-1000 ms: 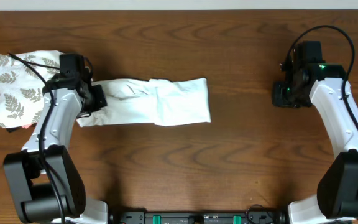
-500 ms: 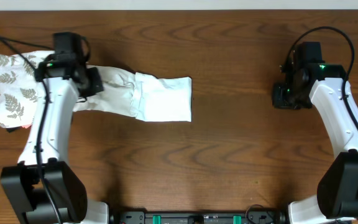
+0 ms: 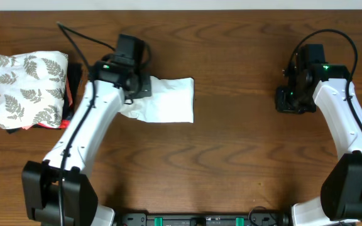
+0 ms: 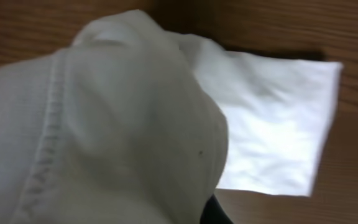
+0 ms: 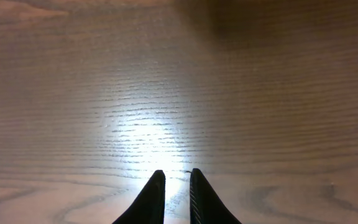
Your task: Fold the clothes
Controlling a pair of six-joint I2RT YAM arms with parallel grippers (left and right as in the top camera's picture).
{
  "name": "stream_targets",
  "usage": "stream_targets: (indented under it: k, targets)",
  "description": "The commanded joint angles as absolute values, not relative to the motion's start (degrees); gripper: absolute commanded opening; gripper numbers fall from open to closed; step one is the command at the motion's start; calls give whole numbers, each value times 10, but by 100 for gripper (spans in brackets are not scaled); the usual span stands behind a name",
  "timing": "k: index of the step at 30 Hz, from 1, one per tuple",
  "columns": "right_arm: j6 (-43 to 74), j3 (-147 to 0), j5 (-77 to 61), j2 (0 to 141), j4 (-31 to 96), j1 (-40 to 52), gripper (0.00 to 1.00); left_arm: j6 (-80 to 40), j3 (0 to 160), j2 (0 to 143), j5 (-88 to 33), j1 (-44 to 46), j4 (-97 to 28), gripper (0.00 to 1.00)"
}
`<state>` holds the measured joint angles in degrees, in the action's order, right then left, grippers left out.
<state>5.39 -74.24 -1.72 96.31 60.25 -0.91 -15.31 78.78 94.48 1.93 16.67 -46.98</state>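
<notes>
One T-shirt (image 3: 171, 103) in left tool (image 3: 140, 88); right tool (image 5: 176, 173) slightly open; one fern cloth (image 3: 24, 88).

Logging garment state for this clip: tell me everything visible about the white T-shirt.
The white T-shirt is thin, plain, soft-looking fabric, folded into a compact band on the wooden table left of centre. Its right part lies flat with square corners; no print shows. Its left end is lifted and bunched, a stitched hem showing, apparently held by the left gripper, whose fingers the cloth hides. It lies apart from the fern-patterned cloth.
</notes>
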Motion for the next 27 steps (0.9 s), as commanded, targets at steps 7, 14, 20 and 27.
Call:
stream_targets:
  k: [7,14,20,27]
  targets:
    - [46,-744,-20,963,609,-14,13,-203,801,941,26,249,-430,6]
    - [46,-744,-21,963,610,-14,13,-220,801,960,25,293,-415,6]
    - [46,-744,-34,963,610,-14,13,-230,801,990,24,338,-394,6]
    - [46,-744,-34,963,609,-14,13,-243,801,1047,-37,415,-365,35]
